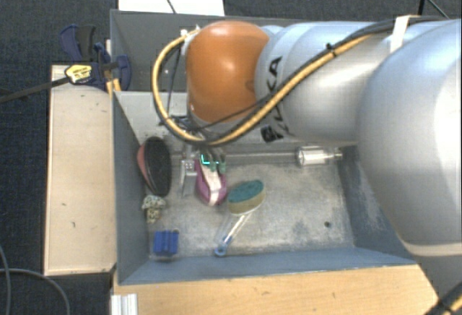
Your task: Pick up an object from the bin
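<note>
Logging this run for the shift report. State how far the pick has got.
Done: the hand sits low in the grey metal bin, at a purple-and-white plastic piece beside a teal round brush with a clear handle. In hand: the grasp itself; a grip cannot be confirmed. Left: lifting that piece out; it looks to rest on the bin floor.

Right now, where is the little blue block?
The blue block lies in the camera view's lower left, in a corner of the bin, below a crumpled beige lump and left of the teal-headed brush.

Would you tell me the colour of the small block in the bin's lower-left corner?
The block is blue; camera view.
</note>
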Controlling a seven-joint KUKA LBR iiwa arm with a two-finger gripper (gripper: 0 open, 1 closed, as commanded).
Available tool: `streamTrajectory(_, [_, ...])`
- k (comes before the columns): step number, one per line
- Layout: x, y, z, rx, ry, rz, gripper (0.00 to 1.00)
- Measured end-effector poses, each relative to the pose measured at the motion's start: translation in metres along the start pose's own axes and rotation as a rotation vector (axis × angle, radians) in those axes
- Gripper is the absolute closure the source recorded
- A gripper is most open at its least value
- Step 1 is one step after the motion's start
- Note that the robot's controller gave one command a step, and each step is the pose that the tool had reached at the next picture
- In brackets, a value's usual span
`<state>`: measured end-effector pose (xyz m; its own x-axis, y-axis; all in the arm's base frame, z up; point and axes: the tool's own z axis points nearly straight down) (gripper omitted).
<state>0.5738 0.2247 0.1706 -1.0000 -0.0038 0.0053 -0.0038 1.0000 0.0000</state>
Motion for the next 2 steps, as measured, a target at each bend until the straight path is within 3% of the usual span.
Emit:
streamTrajectory(1, [0.014, -0.082, 0.025, 0.004, -0.003, -0.033, 0.00])
streamTrajectory(2, [0.024, -0.157, 0.036, 0.003, -0.005, -0.576, 0.00])
